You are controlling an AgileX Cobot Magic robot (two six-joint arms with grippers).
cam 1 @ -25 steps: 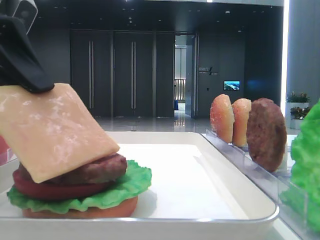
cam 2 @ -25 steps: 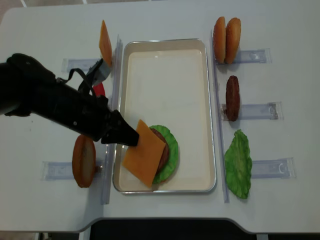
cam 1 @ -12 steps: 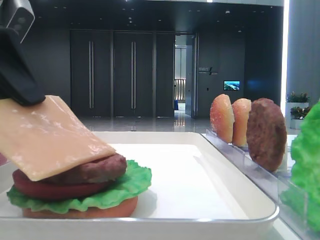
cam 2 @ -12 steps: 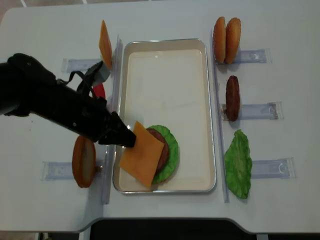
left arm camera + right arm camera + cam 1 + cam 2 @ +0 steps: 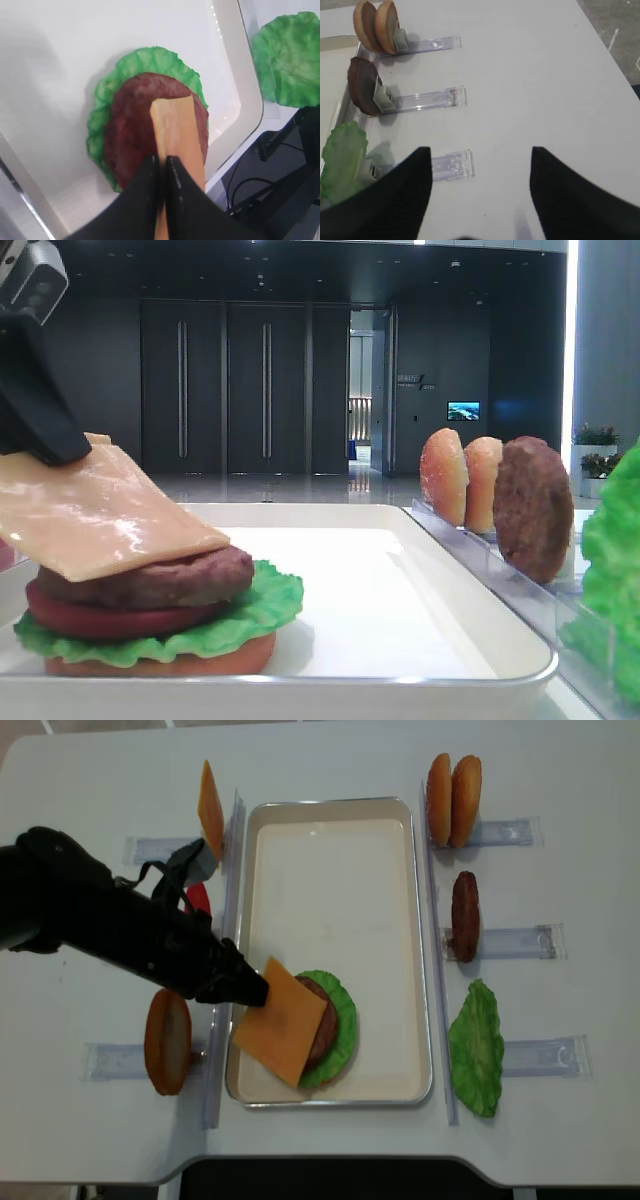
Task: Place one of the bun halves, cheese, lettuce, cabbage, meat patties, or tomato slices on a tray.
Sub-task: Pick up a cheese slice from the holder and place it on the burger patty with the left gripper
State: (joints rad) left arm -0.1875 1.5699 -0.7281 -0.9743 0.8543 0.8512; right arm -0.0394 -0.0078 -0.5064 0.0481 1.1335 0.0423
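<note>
Left gripper (image 5: 250, 990) is pinching the cheese (image 5: 280, 1020) by its edge, jaws clamped together on it, and the slice is lying tilted over the patty (image 5: 160, 580) – far side touching the meat, gripped side raised off to the left. So the stack on the tray (image 5: 330, 870) is sitting at base bun, lettuce (image 5: 250, 615), tomato (image 5: 90, 620), patty, with the cheese nearly down; I'd say what's left is letting go and backing out, then a top bun.

Counting left to right from above: one bun half (image 5: 167, 1041), one spare cheese, something red partly hidden behind the arm, then two bun halves (image 5: 453, 800), one spare patty (image 5: 465, 916), one spare lettuce leaf – all in racks. Right gripper (image 5: 480, 165) is hanging spread apart, holding nothing.
</note>
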